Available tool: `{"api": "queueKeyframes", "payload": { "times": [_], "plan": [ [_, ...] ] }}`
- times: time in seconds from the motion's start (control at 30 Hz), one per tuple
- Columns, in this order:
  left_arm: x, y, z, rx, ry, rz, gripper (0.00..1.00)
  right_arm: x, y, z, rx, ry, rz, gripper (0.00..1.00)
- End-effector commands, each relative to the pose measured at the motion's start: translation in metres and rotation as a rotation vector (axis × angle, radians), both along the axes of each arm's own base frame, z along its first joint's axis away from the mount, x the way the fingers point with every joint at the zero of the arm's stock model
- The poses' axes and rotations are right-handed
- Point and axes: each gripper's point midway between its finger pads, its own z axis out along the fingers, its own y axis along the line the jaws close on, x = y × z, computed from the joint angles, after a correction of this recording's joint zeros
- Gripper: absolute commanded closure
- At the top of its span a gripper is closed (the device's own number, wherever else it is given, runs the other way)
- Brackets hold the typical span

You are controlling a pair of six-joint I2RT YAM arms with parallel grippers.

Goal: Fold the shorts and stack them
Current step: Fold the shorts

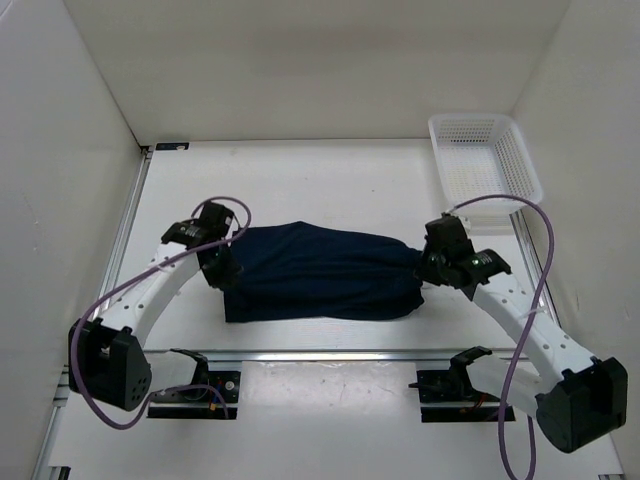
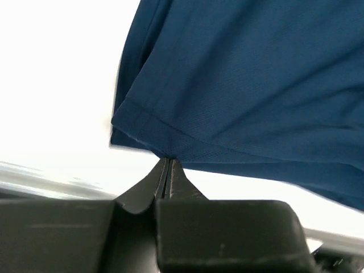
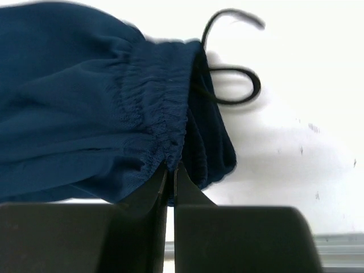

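Note:
The dark navy shorts [image 1: 320, 272] are held stretched above the middle of the white table, folded lengthwise, hem end at the left and waistband at the right. My left gripper [image 1: 222, 268] is shut on the hem edge of the shorts [image 2: 227, 85]; the closed fingertips [image 2: 173, 170] pinch the fabric. My right gripper [image 1: 428, 262] is shut on the gathered elastic waistband [image 3: 156, 108], with the fingertips [image 3: 185, 182] clamped on the cloth. A black drawstring loop [image 3: 230, 85] sticks out of the waistband.
A white mesh basket [image 1: 484, 155] stands at the far right corner of the table. White walls enclose the table at left, back and right. A metal rail [image 1: 330, 353] runs along the near edge in front of the arm bases.

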Motion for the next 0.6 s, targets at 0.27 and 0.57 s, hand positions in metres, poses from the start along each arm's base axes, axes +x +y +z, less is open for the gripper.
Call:
{"api": "queueKeyframes", "payload": {
  "times": [0.27,0.57],
  "plan": [
    [-0.008,-0.013,0.007,-0.065,0.012,-0.042,0.46,-0.040,-0.019,-0.023,-0.032,0.083,-0.028,0.52],
    [0.031,-0.007,-0.016,0.006,0.066,-0.022,0.51,-0.013,-0.013,-0.017,0.141,0.180,-0.085,0.14]
  ]
}}
